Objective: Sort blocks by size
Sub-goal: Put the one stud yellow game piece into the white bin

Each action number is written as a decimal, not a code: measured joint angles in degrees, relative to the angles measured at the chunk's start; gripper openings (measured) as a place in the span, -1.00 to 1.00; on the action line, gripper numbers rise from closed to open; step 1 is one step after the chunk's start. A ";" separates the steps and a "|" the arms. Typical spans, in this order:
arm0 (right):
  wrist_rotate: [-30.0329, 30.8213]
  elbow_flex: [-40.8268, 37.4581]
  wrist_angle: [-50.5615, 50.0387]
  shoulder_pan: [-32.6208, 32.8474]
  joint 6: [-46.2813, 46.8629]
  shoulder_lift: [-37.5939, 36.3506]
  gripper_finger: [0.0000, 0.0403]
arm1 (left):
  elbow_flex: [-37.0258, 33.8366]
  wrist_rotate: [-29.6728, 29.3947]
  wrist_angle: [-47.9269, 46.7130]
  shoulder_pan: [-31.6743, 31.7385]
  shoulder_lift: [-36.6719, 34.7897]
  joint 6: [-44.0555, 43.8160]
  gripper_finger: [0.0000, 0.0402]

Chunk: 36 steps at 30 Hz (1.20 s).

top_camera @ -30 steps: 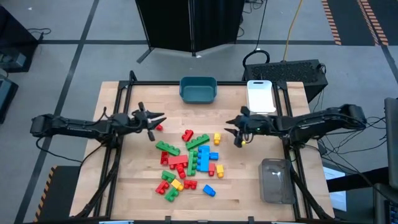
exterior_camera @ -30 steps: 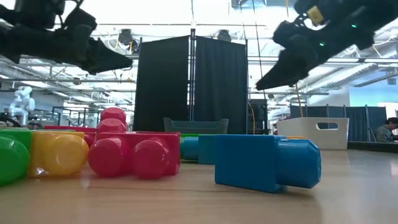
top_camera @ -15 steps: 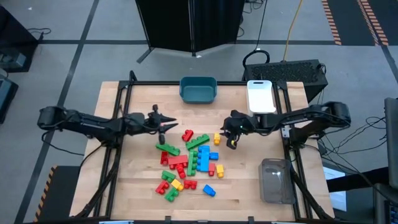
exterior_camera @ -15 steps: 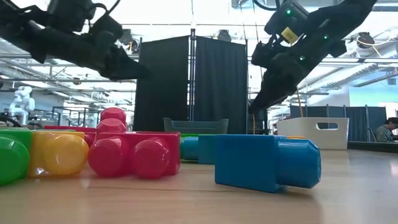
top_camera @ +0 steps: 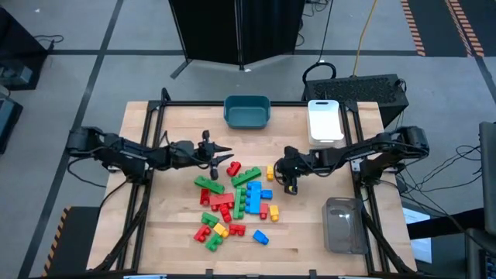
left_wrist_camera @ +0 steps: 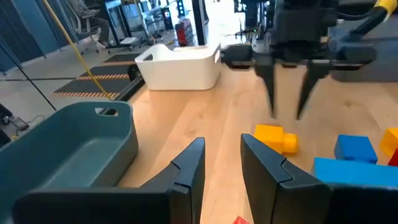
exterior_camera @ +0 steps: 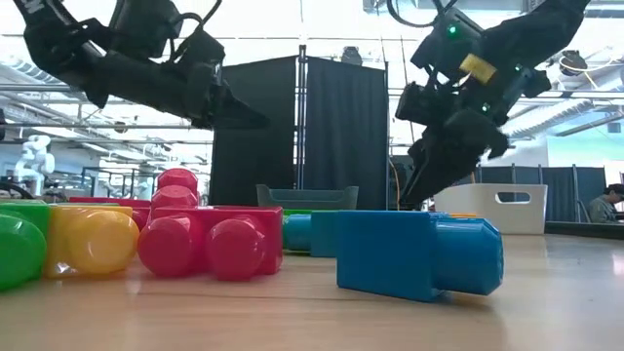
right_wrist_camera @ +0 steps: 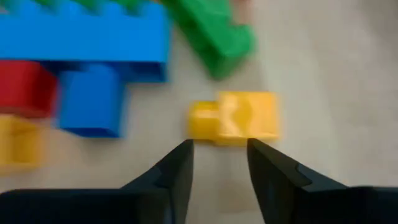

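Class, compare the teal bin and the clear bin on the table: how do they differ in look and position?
The teal bin is opaque and sits at the table's far edge near the middle; the clear bin is see-through and sits at the near right corner. In the high view the teal bin lies crosswise, while the clear bin runs lengthwise. Both are open-topped, rectangular, and hold no blocks.
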 joint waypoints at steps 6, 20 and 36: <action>-0.41 -0.02 1.08 0.23 -0.78 0.37 0.03 | 0.02 -0.21 1.67 0.00 2.91 -0.07 -0.57; -5.62 0.30 3.62 -1.03 -2.06 4.44 0.01 | 0.02 -1.03 1.91 -0.02 3.35 -0.08 -0.57; -2.49 0.03 -7.59 -1.37 0.42 -13.80 0.01 | 0.00 -1.05 1.90 -0.02 3.35 -0.39 -0.57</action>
